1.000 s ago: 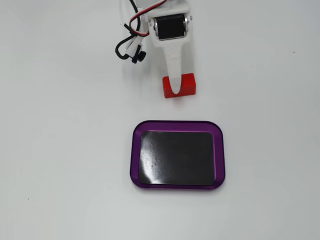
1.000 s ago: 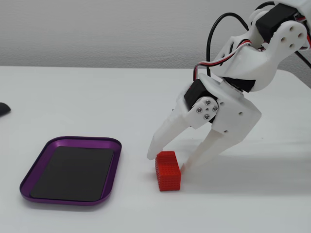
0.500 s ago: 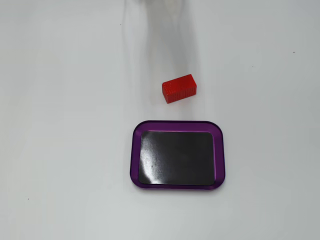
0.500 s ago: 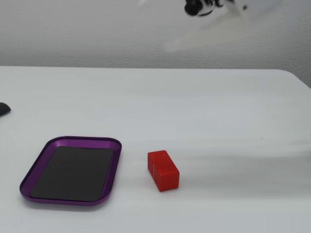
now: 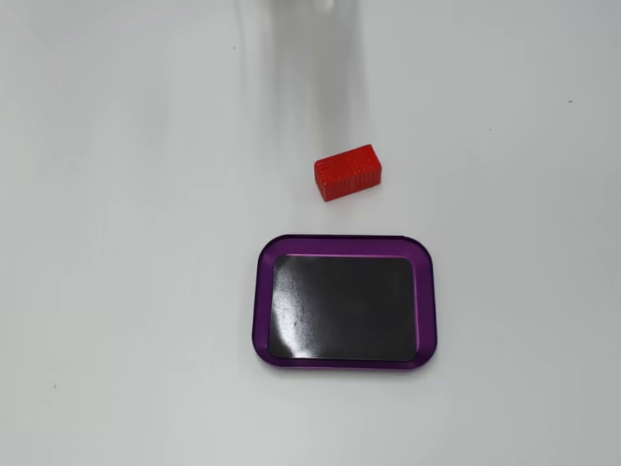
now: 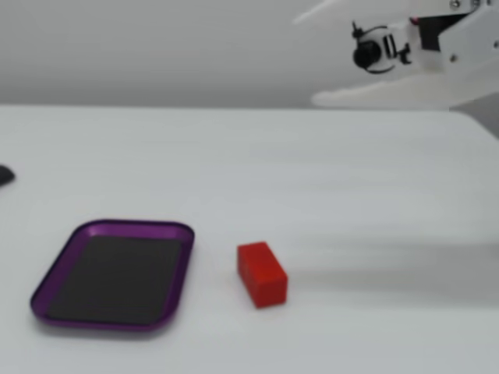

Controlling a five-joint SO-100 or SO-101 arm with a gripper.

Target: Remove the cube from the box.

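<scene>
You've got a plain white table (image 5: 116,291) here. The cube (image 5: 347,172) sits straight on it, just beside the box (image 5: 264,320) but not touching. In a fixed view, something small and dark (image 6: 4,175) lies at the table's left edge.

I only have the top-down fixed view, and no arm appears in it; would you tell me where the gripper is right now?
Observer: In the side fixed view the gripper is raised high above the table, far right of the cube.
Operator: Thank you. Is it holding anything?
Observer: No, its fingers are spread with nothing between them.
Operator: Does the cube touch the box?
Observer: No, bare table separates it from the box, which is empty.
</scene>
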